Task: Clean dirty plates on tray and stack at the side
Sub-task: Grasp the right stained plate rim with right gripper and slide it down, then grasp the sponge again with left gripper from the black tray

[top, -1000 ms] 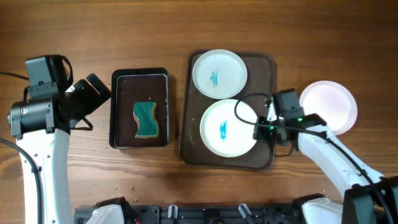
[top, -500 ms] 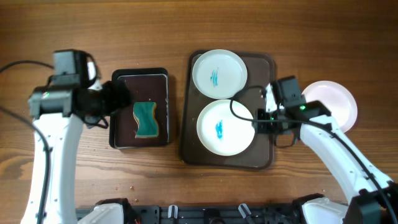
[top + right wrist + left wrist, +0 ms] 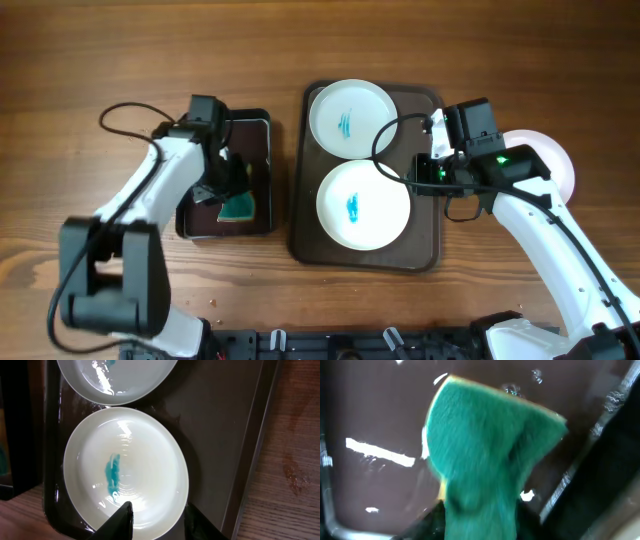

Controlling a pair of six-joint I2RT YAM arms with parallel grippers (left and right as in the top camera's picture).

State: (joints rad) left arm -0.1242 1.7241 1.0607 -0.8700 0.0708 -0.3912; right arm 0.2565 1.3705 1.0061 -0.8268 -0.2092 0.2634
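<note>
Two white plates with teal smears lie in the dark brown tray (image 3: 432, 250): a far plate (image 3: 352, 118) and a near plate (image 3: 363, 205). A third plate (image 3: 548, 165) sits on the table to the right, partly under my right arm. My right gripper (image 3: 418, 175) is open at the near plate's right edge. In the right wrist view, this gripper (image 3: 161, 516) has one finger over the near plate (image 3: 150, 450) and the other over the tray (image 3: 220, 420). My left gripper (image 3: 230, 188) is shut on the teal sponge (image 3: 490, 445).
A smaller black tray (image 3: 195, 135) stands left of the brown tray, and the sponge (image 3: 240, 207) is inside it. Its wet dark floor (image 3: 380, 410) fills the left wrist view. Bare wooden table surrounds both trays.
My left arm swung right into the black tray and its jaws closed on the sponge. My right gripper opened at the near plate's edge and shifted slightly toward the back.
</note>
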